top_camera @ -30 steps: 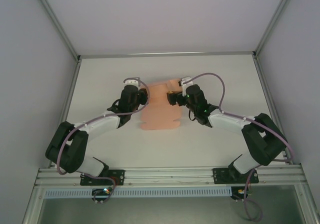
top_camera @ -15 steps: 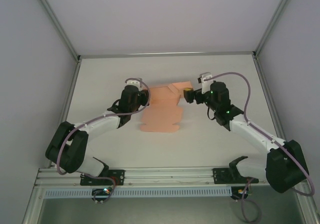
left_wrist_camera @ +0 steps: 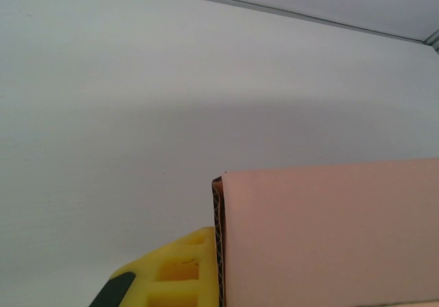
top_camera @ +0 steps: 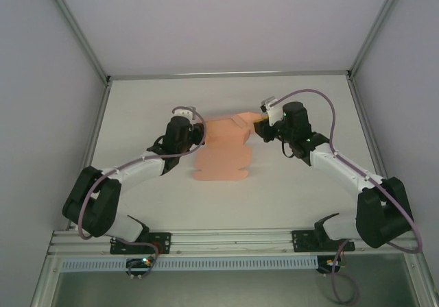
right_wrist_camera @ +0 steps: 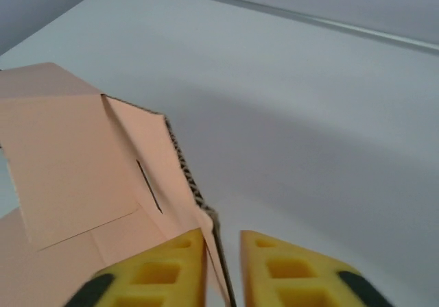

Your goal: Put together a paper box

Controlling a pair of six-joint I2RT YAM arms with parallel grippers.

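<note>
Because thin, light, easily creased: hold paper box [top_camera: 223, 153] by edges near folds, gently. Partly folded up at middle of table [top_camera: 137, 101]. Left edge clenched in left gripper [top_camera: 200, 133]; raised far-right flap between closing fingers of right gripper [right_wrist_camera: 223, 242].

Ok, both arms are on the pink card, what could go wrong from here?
The right gripper straddles only the very edge of the flap, so it may slip off or crush it. The left gripper pinches the paper box at its opposite edge; pulling apart could tear or buckle the card.
</note>
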